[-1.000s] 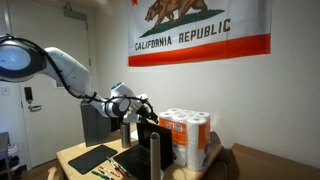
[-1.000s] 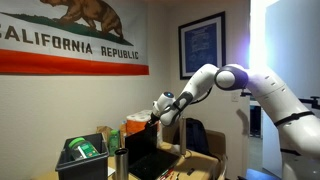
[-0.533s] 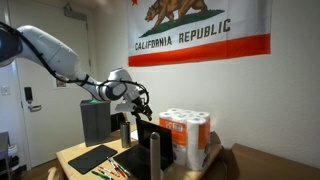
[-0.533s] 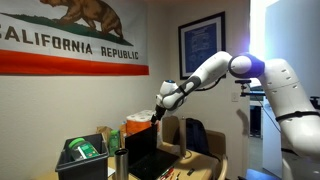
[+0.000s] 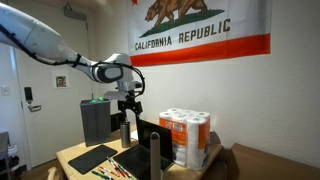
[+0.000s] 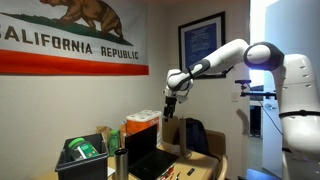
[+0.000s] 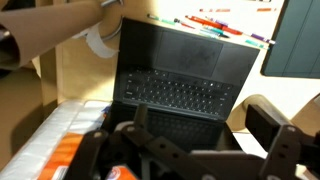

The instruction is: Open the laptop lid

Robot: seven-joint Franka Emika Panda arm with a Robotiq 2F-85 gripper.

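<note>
The laptop sits open on the table, keyboard showing in the wrist view and the lid standing upright. The toilet-paper pack is just beside it on one side, while markers and a dark mat lie off its front edge and a grey box stands near, beyond the mat. The gripper hangs above the lid, apart from it. Its jaws are spread and empty, and the fingers frame the bottom of the wrist view, while the exterior views show a flag on the wall.
</note>
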